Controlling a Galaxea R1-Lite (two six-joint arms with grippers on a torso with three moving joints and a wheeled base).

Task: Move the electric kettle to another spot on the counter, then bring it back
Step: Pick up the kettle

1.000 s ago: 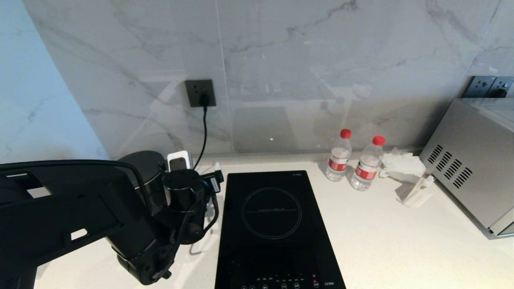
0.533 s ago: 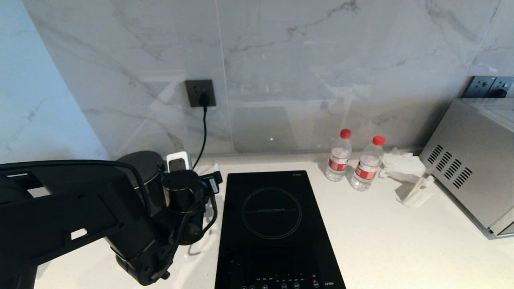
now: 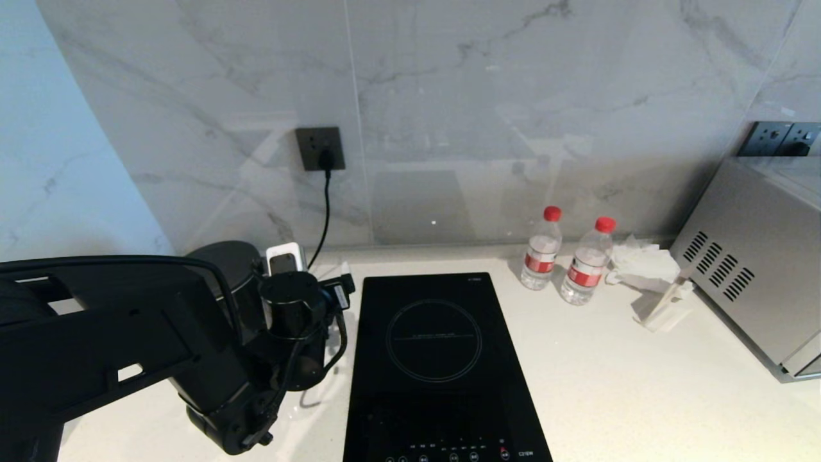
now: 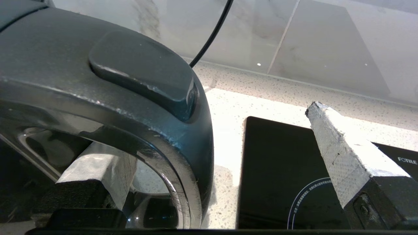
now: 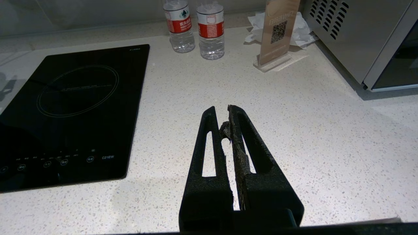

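Observation:
The black electric kettle stands at the back left of the white speckled counter, mostly hidden by my left arm. In the left wrist view its thick looped handle fills the near side. My left gripper is open and straddles that handle. One white-padded finger sits inside the loop; the other finger hangs well clear of the handle, over the hob. My right gripper is shut, empty, and hovers over bare counter right of the hob.
A black glass hob lies just right of the kettle. Two red-capped water bottles, crumpled tissue and a small sign stand stand at the back right beside a steel appliance. A cord hangs from the wall socket.

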